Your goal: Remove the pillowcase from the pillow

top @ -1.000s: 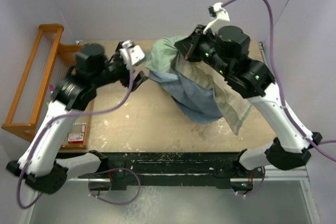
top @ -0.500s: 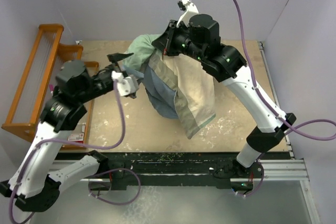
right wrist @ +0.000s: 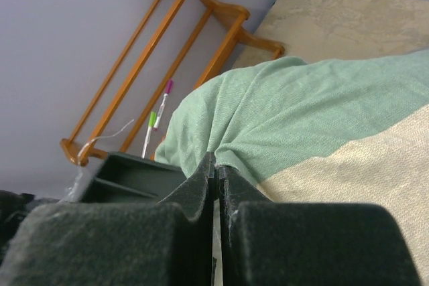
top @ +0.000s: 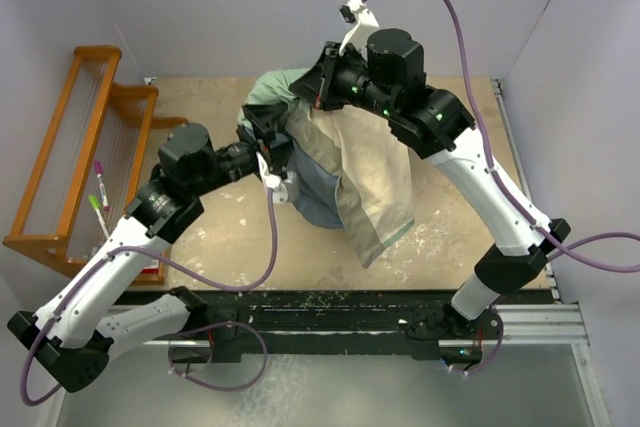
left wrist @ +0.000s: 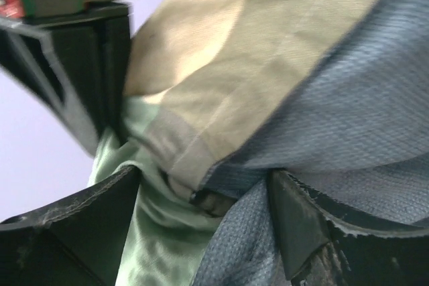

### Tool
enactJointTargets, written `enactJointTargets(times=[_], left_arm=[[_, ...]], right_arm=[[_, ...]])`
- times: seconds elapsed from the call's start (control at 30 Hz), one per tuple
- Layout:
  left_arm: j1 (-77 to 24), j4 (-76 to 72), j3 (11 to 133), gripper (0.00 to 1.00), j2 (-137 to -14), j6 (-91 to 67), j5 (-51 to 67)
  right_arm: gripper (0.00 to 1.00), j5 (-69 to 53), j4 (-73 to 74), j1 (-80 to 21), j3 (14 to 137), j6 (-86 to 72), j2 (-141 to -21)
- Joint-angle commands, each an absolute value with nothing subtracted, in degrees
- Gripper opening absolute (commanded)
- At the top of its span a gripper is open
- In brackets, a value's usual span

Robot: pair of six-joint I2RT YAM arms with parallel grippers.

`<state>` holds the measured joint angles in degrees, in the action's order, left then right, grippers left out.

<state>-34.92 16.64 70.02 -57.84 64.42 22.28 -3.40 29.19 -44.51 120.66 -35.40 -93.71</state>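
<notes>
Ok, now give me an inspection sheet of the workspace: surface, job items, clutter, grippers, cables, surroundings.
Surface: tan tabletop, scuffed white in patches.
Job's things: pillowcase hangs lifted above the table; pillow, nothing seen.
Clutter: pink marker and green marker in the rack.
Grippers: right gripper shut on the pillowcase's green edge; left gripper open, fingers either side of a bunched fold.
Cables: purple cable arcs above the right arm; second cable droops below the left wrist.
Surroundings: wooden rack at left; plain pale walls.
</notes>
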Motion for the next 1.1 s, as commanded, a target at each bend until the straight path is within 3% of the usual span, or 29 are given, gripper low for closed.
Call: enactJointTargets(times=[0.0,0.2,0.33,0.5,0.7,0.83,1.07], left_arm=[[-37.6,-0.7,60.1,0.74,-55.5,77.8,22.1],[-40.0,-3.1,61.9,0.23,-59.2,75.0,17.5],[-41.0,-2.6,67.2,0.0,-61.5,69.9,13.7],[-41.2,8.7,86.1,0.0,-69.0,51.5,3.8],[-41.1,26.5,113.1,0.0,-82.4,34.7,-6.7],[-41.2,35.7,126.7,0.0,-88.9,27.5,-11.7],[-41.5,42.2,140.4,0.0,-94.6,22.3,-15.9]], right_arm=[[0.0,-7.5,21.4,-44.9,120.3,-36.2,-89.5],[0.0,-7.1,22.4,-44.8,118.7,-37.9,-87.0],[0.16,-5.0,23.4,-44.1,116.8,-36.5,-84.6],[0.58,0.1,25.1,-40.4,113.9,-33.9,-79.7],[0.8,9.3,23.3,-40.4,104.4,-24.1,-69.3],[0.97,8.6,20.8,-40.5,93.1,-18.7,-61.7],[1.0,9.3,15.6,-44.4,74.5,-9.0,-52.5]])
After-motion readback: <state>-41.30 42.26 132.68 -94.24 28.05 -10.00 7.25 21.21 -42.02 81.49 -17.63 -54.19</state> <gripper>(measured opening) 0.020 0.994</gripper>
